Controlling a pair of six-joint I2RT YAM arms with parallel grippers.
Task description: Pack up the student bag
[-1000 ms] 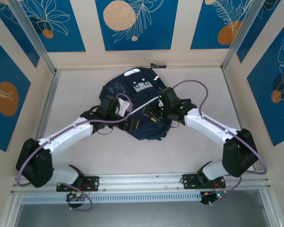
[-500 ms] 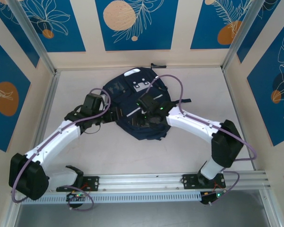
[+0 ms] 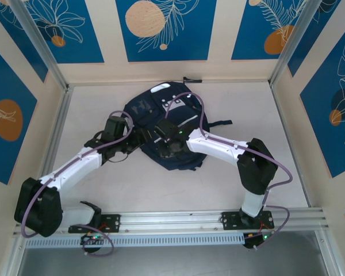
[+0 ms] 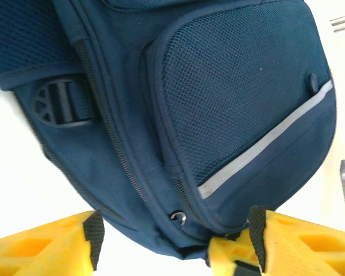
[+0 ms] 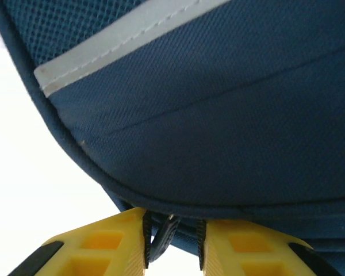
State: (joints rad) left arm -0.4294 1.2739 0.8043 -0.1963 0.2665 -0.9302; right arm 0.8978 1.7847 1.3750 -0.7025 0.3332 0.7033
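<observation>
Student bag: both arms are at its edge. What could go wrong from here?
1. The right fingers bracket only a thin dark tab under the student bag's seam; it may slip out if they close.
2. The left fingers stand open astride the bag's edge near the metal ring; closing there could grab loose fabric and drag the whole bag.

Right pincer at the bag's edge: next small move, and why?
Likely close the right pincer on the dark tab: it sits between the fingers with a gap beside it, under the student bag's edge. The left pincer stands open astride the bag's corner.
</observation>
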